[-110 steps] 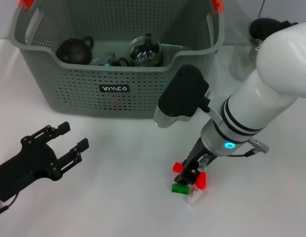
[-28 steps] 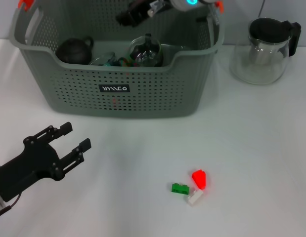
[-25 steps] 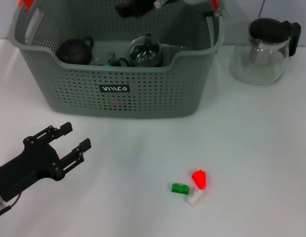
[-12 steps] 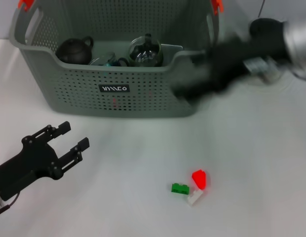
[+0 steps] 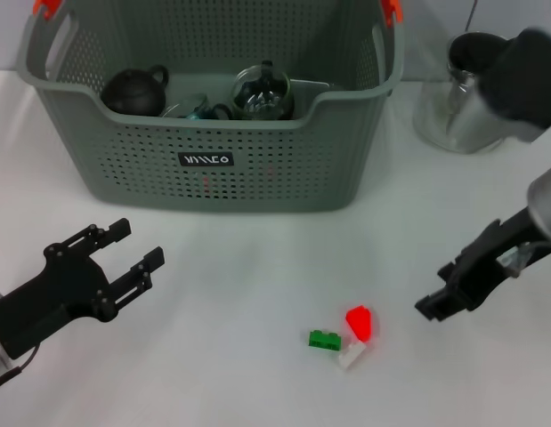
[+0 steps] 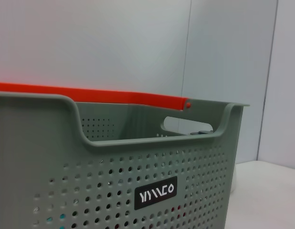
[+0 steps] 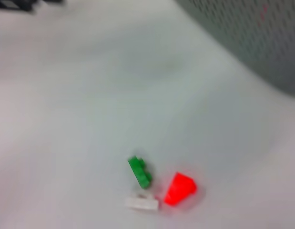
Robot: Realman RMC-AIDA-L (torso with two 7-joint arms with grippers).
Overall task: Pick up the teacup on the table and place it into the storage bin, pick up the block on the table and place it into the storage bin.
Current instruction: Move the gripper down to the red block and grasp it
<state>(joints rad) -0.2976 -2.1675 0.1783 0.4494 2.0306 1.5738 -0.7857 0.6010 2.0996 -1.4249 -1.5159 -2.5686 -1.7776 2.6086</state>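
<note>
Lying on the white table [image 5: 257, 374], near centre: three blocks in a tight cluster. Green block [image 5: 325, 339] on the left; red block [image 5: 360, 321] just to its right and slightly farther; white block [image 5: 351, 356] nearest, touching or almost touching both. The right wrist view shows the same three pieces, green [image 7: 139, 171], red [image 7: 180, 188], white [image 7: 142, 202], all loose on the table.

Bin [image 5: 213, 169]: grey-green, perforated, orange clips at the far corners, dark label with white lettering on the near wall; stands at the far side, left of centre, well apart from the blocks. The left wrist view shows its near wall and label [image 6: 156, 192] close up. Contents: black teapot [image 5: 133, 91] at left; round glass vessel [image 5: 262, 92] near the middle; a teal-tinted item between them, too hidden to name.

Glass jug [image 5: 462, 93]: far right, beside the bin, partly covered by the right arm.

Right gripper [image 5: 440, 304]: low over the table, right of the blocks, apart from them, holding nothing; its fingers are open.

Left gripper [image 5: 115, 253]: near left, above the table, fingers spread apart, empty.
</note>
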